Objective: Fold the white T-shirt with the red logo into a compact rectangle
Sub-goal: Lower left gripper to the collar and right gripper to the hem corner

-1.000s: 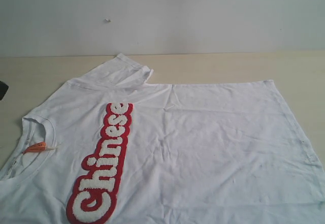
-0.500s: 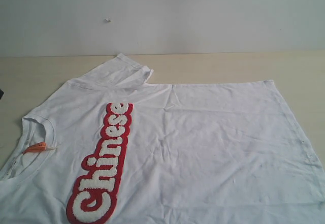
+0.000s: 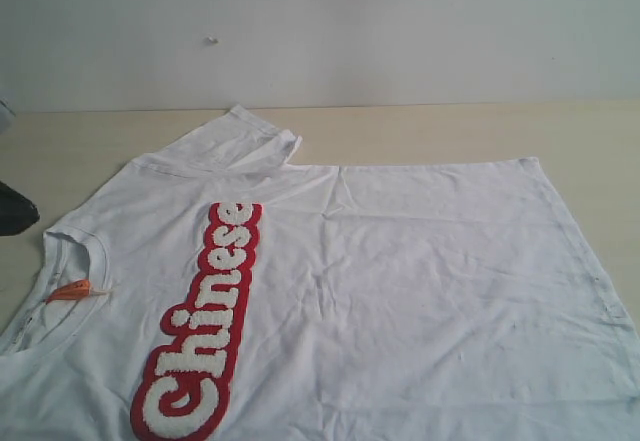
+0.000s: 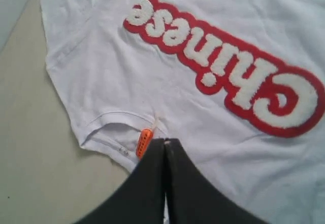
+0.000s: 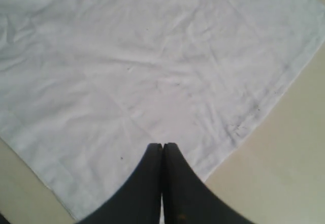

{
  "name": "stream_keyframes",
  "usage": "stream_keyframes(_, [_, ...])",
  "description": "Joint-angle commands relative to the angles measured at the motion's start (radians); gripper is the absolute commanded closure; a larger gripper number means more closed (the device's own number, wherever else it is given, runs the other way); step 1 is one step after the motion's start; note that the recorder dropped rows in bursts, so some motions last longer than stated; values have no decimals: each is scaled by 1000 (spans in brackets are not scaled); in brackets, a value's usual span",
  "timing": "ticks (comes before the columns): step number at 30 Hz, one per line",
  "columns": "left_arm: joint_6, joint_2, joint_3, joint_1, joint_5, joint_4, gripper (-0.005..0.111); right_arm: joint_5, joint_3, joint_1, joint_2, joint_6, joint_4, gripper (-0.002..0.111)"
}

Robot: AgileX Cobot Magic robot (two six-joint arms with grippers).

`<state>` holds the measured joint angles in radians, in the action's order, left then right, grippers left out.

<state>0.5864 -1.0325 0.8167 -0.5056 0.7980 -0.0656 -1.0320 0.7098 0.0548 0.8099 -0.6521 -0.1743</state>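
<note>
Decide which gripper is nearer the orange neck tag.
Left. The left gripper hangs just beside the orange neck tag; the right gripper is above the white T-shirt's hem edge.

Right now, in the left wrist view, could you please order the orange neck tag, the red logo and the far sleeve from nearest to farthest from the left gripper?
From the left gripper:
1. orange neck tag, right beside the closed tips.
2. red logo, across the chest.
3. far sleeve, past the logo's last letters.
</note>
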Motion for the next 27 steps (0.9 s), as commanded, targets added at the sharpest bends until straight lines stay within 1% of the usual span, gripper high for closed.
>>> stream_keyframes(1, [183, -74, 8, -6, 8, -25, 107, 17, 7, 3, 54, -137, 57, 108])
stream_keyframes(2, [282, -102, 8, -6, 16, -40, 107, 24, 7, 3, 103, -265, 57, 108])
stream_keyframes(4, [371, -124, 8, -6, 16, -74, 107, 46, 7, 3, 160, -373, 57, 108])
stream_keyframes(6, [424, -144, 8, -6, 10, -117, 107, 73, 7, 3, 213, -438, 57, 108])
stream_keyframes(8, [512, -212, 8, -6, -31, -172, 107, 127, 7, 3, 317, -493, 57, 108])
stream_keyframes(11, [532, -312, 8, -4, -96, -281, 107, 176, 7, 3, 400, -555, 62, 108])
stream_keyframes(13, [530, -387, 8, 23, -149, -316, 107, 246, 7, 3, 441, -559, 54, 108])
stream_keyframes(15, [528, -461, 8, 98, -272, -242, 107, 292, 7, 3, 478, -559, 51, 108])
stream_keyframes(16, [534, -499, 8, 141, -312, -177, 107, 301, 7, 3, 498, -559, 51, 108])
stream_keyframes(18, [537, -546, 10, 202, -341, -124, 107, 330, 7, 3, 523, -559, 65, 108])
stream_keyframes(19, [547, -571, 14, 239, -341, -92, 107, 352, 7, 3, 537, -559, 71, 108])
stream_keyframes(20, [587, -604, 28, 293, -339, -37, 107, 399, 7, 3, 564, -559, 71, 108])
stream_keyframes(22, [648, -630, 53, 338, -334, 66, 107, 427, 17, 3, 601, -559, 71, 108])
stream_keyframes(24, [740, -656, 97, 382, -299, 186, 107, 425, 51, 3, 649, -559, 71, 108])
stream_keyframes(25, [814, -678, 133, 407, -259, 294, 107, 423, 90, 3, 694, -559, 71, 108])
stream_keyframes(27, [899, -706, 172, 429, -186, 401, 107, 418, 131, 3, 738, -559, 69, 108])
